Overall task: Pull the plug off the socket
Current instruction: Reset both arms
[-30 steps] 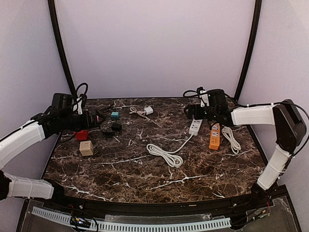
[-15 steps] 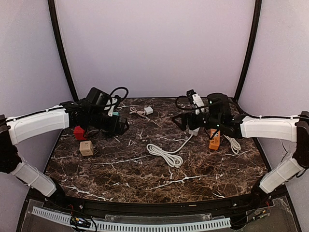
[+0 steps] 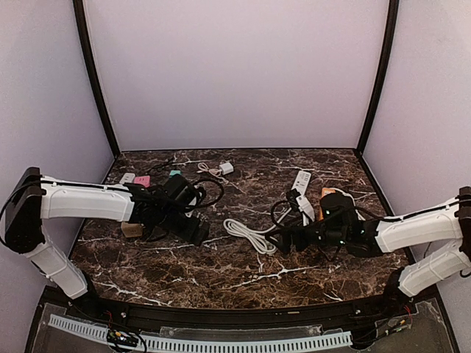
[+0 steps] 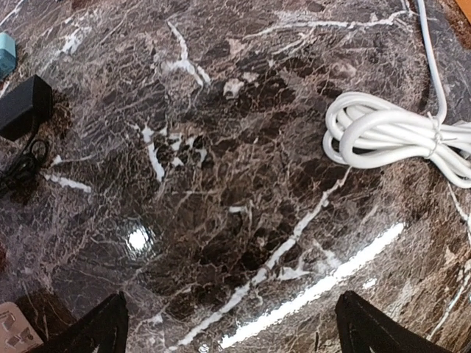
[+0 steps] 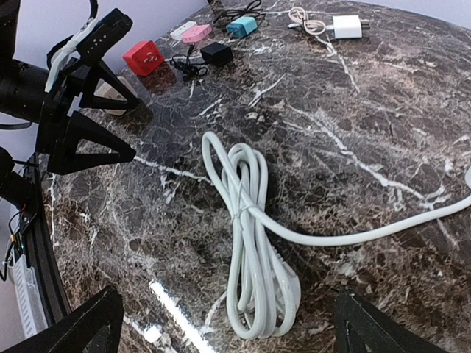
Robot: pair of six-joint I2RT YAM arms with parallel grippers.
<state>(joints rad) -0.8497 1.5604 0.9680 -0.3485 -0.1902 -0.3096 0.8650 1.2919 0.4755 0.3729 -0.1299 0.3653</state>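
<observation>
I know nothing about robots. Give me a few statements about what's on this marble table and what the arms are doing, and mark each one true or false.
1. The left end effector and right end effector are both open and empty. True.
2. A white cable lies coiled between them. True.
3. The red cube sits on the right arm's side. False: it sits on the left arm's side, near the black adapter.
4. The right end effector grips the white power strip. False: the strip lies on the marble farther back, outside the open jaws.
</observation>
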